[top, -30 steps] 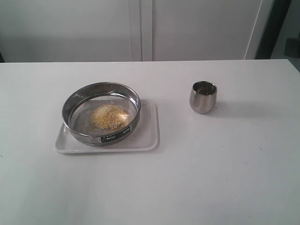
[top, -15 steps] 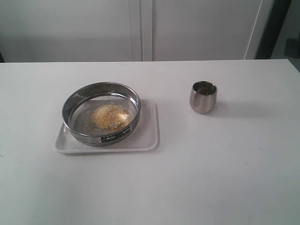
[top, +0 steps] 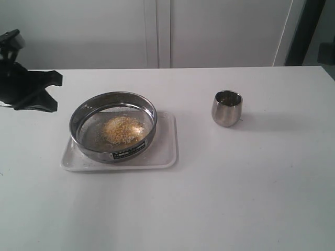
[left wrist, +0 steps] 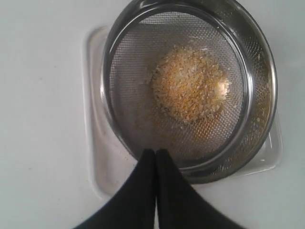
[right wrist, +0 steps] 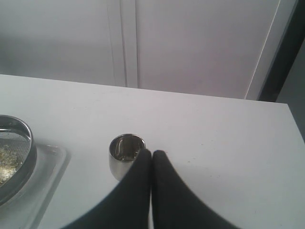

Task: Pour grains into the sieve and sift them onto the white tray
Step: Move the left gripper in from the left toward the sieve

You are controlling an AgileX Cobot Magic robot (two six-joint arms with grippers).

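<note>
The sieve sits on the white tray at the table's left. A heap of golden and pale grains lies on its mesh. My left gripper hangs above the table just left of the sieve. In the left wrist view the left gripper is shut and empty, its tips over the near rim of the sieve, with the grains and the tray below. My right gripper is shut and empty, and does not show in the exterior view.
A small steel cup stands upright right of the tray; in the right wrist view the cup is just beyond the fingertips. The sieve and tray show at that view's edge. White cabinet doors stand behind the table.
The left arm has come into the exterior view from the left edge, next to the sieve. The sieve, tray, grains and cup have not moved.
</note>
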